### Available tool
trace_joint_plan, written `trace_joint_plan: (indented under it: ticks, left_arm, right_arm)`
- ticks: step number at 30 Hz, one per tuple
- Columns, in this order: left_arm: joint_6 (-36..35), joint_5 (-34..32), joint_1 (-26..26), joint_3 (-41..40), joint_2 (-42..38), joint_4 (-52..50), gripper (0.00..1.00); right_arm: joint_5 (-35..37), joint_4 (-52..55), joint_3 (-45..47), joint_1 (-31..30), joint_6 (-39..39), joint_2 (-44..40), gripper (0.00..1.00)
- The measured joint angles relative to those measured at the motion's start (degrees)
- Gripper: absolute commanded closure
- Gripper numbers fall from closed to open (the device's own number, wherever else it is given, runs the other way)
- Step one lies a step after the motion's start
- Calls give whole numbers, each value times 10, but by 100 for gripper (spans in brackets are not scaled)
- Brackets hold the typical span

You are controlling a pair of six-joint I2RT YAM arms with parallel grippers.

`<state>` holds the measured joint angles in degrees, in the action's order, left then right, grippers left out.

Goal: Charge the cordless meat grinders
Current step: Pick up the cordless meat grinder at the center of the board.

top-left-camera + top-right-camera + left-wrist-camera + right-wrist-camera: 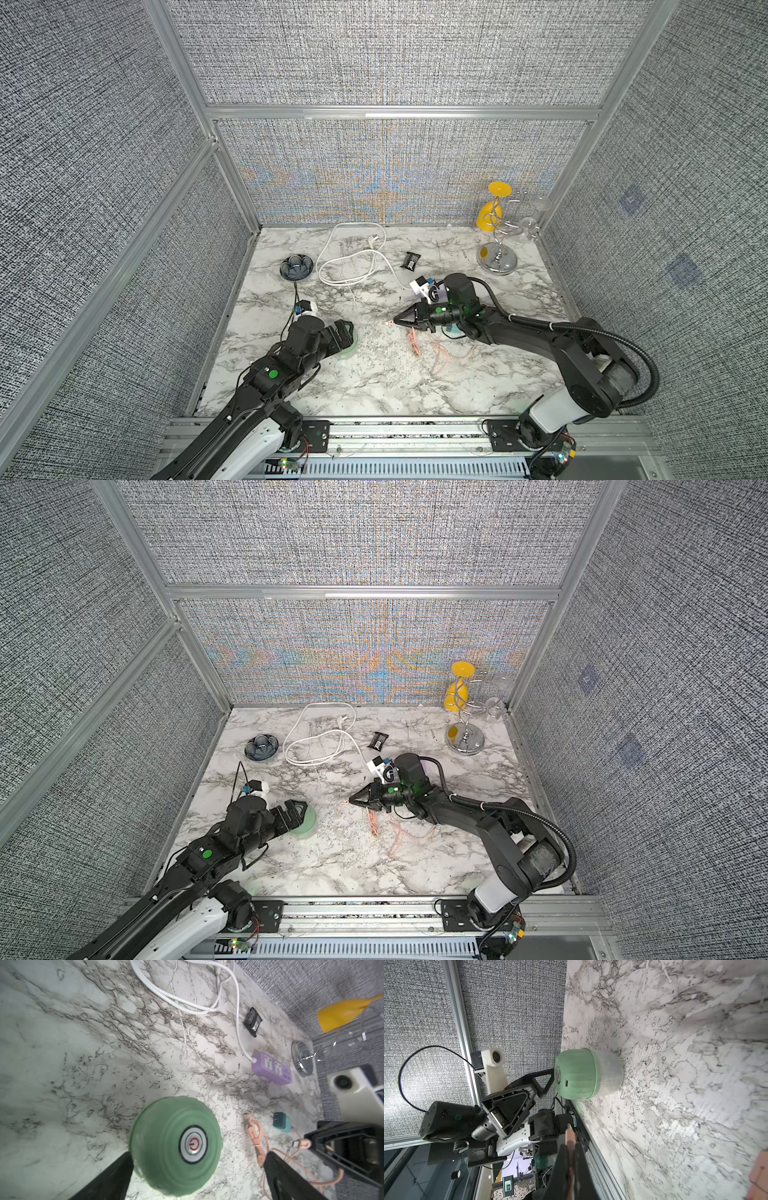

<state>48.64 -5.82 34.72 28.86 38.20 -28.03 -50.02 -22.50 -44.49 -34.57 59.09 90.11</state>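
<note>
The mint-green cordless meat grinder (348, 348) (306, 821) stands upright on its clear cup at the front left of the marble table (374, 382). Its grey power button (193, 1144) faces up, and a small dark port (566, 1083) shows on its side. My left gripper (341, 332) (197, 1159) is open just above the dome, a finger on either side. One finger (116, 1174) is close against the dome. My right gripper (395, 322) (572, 1147) is shut on the plug (569, 1132) of a pink cable (415, 347), to the right of the grinder with its tip towards it.
The pink cable trails to a teal cube charger (282, 1123), near a purple power strip (271, 1069) with a looped white cord (349, 257). Behind stand a dark petal bowl (296, 267), a black pack (410, 261) and a chrome rack with a yellow glass (496, 232). A white camera is mounted on the left arm.
</note>
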Motion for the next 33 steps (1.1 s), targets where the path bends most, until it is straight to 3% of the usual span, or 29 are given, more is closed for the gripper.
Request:
trace_joint_plan:
  ticks: [8, 13, 22, 33]
  left_arm:
    - [-99, -59, 90, -16, -45, -38, 1]
    - [-110, -78, 123, -33, -8, -37, 1]
    - [-138, -144, 138, -38, 76, 23, 1]
    - [-165, -187, 139, -97, 109, 161, 1]
  right_arm:
    - [0, 30, 8, 9, -27, 1, 100]
    - [0, 29, 8, 12, -28, 7, 100]
    - [0, 30, 7, 12, -29, 3, 100]
    - [0, 30, 12, 16, -30, -2, 100]
